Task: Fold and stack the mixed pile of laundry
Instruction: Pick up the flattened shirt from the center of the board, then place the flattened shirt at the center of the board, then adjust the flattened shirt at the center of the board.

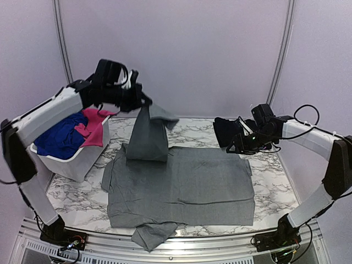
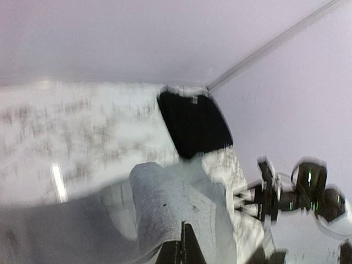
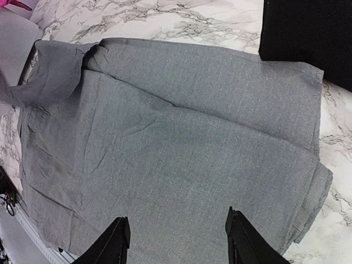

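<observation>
One grey shirt (image 1: 181, 187), left pincer (image 1: 144, 104) gripping it

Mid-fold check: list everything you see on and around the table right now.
grey shirt: one, grey, spread across the table's middle, one part lifted
black garment: one, black, far right of the table
blue garment: one, royal blue, in the basket
pink garment: one, hot pink, in the basket beside the blue
basket: one, white, table's left end
table: one, white marble pattern
left pincer: shut on the grey shirt, raised
right pincer: open, empty, above the shirt
</observation>
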Controlling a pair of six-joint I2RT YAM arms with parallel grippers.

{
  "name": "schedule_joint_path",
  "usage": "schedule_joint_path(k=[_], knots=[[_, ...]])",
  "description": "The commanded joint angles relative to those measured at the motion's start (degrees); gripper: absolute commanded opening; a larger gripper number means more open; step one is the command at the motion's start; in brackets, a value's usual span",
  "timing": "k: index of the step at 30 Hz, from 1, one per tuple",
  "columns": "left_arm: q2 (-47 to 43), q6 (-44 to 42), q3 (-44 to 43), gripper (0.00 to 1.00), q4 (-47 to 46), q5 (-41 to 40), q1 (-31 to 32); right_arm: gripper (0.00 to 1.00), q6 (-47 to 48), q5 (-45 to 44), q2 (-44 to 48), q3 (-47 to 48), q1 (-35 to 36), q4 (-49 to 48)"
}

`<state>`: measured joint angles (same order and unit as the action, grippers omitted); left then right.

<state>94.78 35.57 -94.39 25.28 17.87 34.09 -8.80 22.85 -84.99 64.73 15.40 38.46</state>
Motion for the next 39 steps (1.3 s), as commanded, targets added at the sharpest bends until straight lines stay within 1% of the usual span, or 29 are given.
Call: schedule_joint_path(k=[1, 3, 4, 5, 7, 10, 12, 14, 17, 20, 23, 25, 28, 31, 33, 35, 39], knots=[[22.44, -7.02, -31.99, 0.0, 1.03, 0.55, -10.02, 0.56, -1.23, -0.77, 4.79, -0.95, -0.63, 0.84], [32.66, -4.34, -45.59, 0.0, -1.07, 0.17, -13.35, 0.56, -1.92, -0.58, 6.4, -1.7, -0.76, 1.09], [36.9, -2.9, -52.59, 0.03, -2.43, -0.51, -14.3, 0.56, -2.07, -0.46, 7.08, -2.06, -0.68, 1.36], [39.52, -0.62, -54.12, 0.17, -5.58, -0.45, -14.99, 0.56, -2.24, -0.49, 7.79, -2.4, -0.73, 1.63], [41.37, 4.2, -51.66, 0.4, -11.38, -0.52, -16.36, 0.56, -2.23, -0.37, 8.97, -3.26, -0.71, 1.72], [39.28, 1.61, -45.82, 0.78, -12.22, -1.67, -16.41, 0.56, -2.15, -0.07, 9.78, -4.88, -0.77, 1.73], [34.04, -1.86, -39.5, 0.97, -11.6, -2.88, -15.7, 0.56, -2.1, 0.92, 9.84, -6.18, -0.72, 0.94], [29.25, -6.86, -34.18, 0.99, -9.5, -5.51, -14.48, 0.56, -2.28, 2.31, 9.78, -7.8, -0.62, -0.33], [22.56, -14.34, -27.77, 0.99, -2.68, -9.94, -11.46, 0.55, -2.14, 4.07, 9.34, -10.16, -0.19, -1.88], [14.79, -21.25, -16.91, 0.99, 1.96, -13.28, -7.04, 0.54, -1.65, 4.87, 8.67, -12.42, 0.62, -3.11], [7.93, -23.74, -2.04, 0.99, 3.57, -10.87, -2.4, 0.54, -1.25, 5.37, 8.0, -13.5, 0.86, -4.09], [5.14, -23.84, 5.06, 0.99, 4.22, -8.22, 0.77, 0.54, -1.06, 5.84, 7.32, -13.45, 0.92, -4.36], [3.85, -22.89, 12.65, 0.99, 4.91, -6.82, 3.47, 0.54, -1.13, 6.54, 6.55, -13.58, 1.22, -4.8], [5.04, -21.72, 16.22, 0.99, 5.39, -7.89, 3.81, 0.54, -1.05, 6.05, 5.6, -13.97, 1.32, -4.83], [6.64, -21.26, 16.33, 0.99, 5.38, -10.19, 3.8, 0.54, -1.19, 5.69, 5.01, -14.64, 1.3, -5.24], [9.62, -21.35, 14.74, 0.99, 5.31, -12.17, 3.79, 0.54, -1.58, 5.71, 4.25, -15.8, 1.24, -6.09], [18.27, -20.41, 9.7, 0.99, 6.23, -15.36, 2.93, 0.54, -1.91, 4.52, 1.91, -18.35, 1.3, -7.83]])
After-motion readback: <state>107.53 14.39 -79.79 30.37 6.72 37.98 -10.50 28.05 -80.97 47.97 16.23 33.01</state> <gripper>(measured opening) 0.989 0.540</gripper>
